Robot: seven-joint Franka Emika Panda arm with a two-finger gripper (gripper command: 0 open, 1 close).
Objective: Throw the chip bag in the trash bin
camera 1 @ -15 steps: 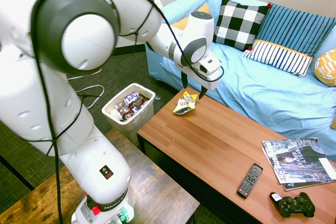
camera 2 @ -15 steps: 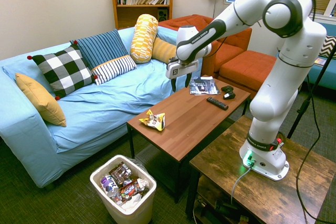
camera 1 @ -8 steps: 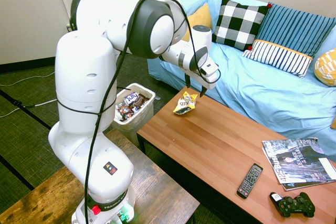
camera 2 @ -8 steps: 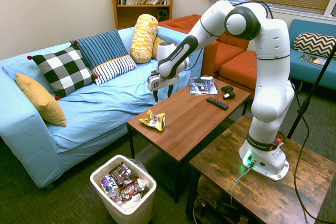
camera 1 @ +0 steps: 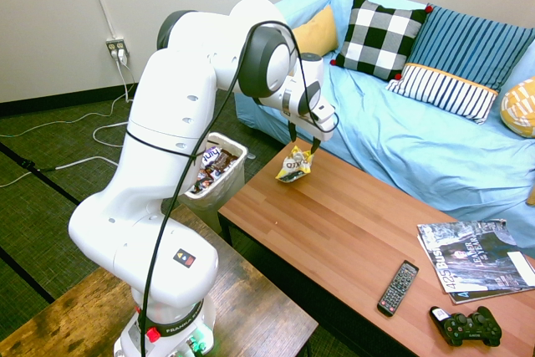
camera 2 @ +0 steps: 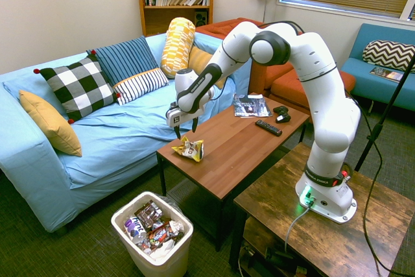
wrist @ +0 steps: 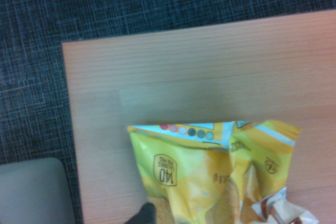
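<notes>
The gripper point(camera 2: 186, 129) is open and empty, its two fingers apart just above the chip bag point(camera 2: 189, 148), at the end of the table point(camera 2: 240, 141) nearest the bin point(camera 2: 178, 254). The bag lies on the tabletop, near the corner on the sofa point(camera 1: 380, 131) side; the bin stands on the floor just off that same end. The grasp looks like the step in hand, with the carry and drop still to do. The main risk is a poor pinch: the bag is puffy, slick and crumpled, so if the fingers come down off its middle they may catch only a loose corner, and it could slip out on the way over the table's end. Lowering onto the bulge rather than around it could push the bag towards the nearby corner and off the table. Going too low could drive the fingertips into the wood. Later, the heap of wrappers point(camera 2: 155, 228) in the bin may leave little room, so a release near the rim could let the bag tumble out. The bag's printed face is up, and one flat sealed edge faces the table's sofa-side long edge, running roughly alongside it. Its long axis probably runs across the table, though the far end is cut off in the wrist view and the crumpling makes this unsure.
</notes>
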